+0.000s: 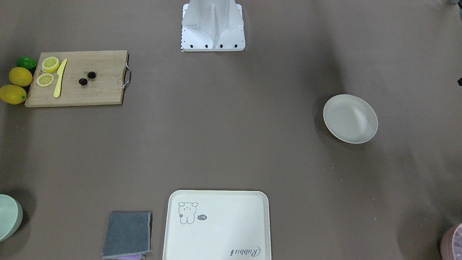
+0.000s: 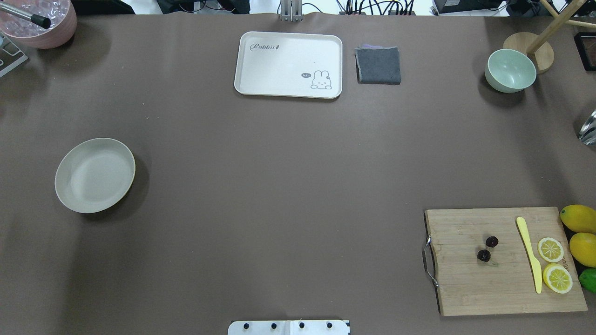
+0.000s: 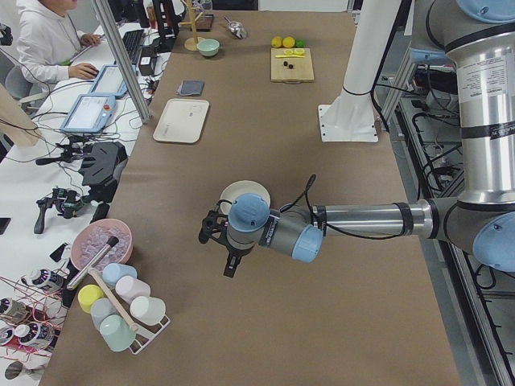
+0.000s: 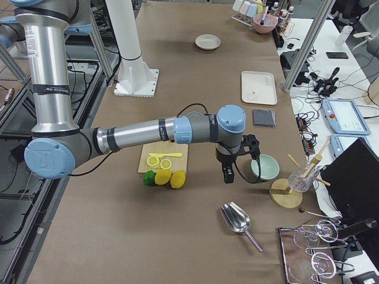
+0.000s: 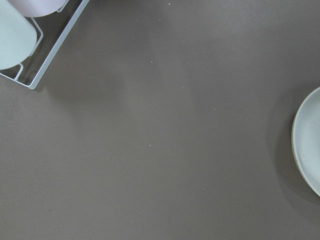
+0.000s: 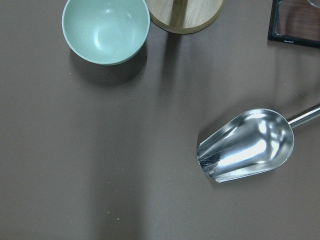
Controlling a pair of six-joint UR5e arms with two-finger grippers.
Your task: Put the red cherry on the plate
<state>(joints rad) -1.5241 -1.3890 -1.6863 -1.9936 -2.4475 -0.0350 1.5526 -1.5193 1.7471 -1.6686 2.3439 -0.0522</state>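
Observation:
The red cherry (image 1: 87,78), two tiny dark balls, lies on the wooden cutting board (image 1: 104,94), seen from overhead as the cherry (image 2: 488,248) at the near right. The plate (image 2: 95,175) is empty on the table's left side; its rim (image 5: 300,150) shows at the right edge of the left wrist view. My left gripper (image 3: 219,251) hovers just beside the plate (image 3: 241,189), towards the table's left end. My right gripper (image 4: 227,175) hangs past the board, near the green bowl. Both grippers show only in the side views, and both are open.
On the board lie a yellow knife (image 2: 530,253) and lemon slices (image 2: 554,265); lemons (image 2: 579,232) and a lime sit beside it. A rabbit tray (image 2: 288,64), grey cloth (image 2: 378,65) and green bowl (image 2: 510,70) line the far edge. A metal scoop (image 6: 245,146) is nearby.

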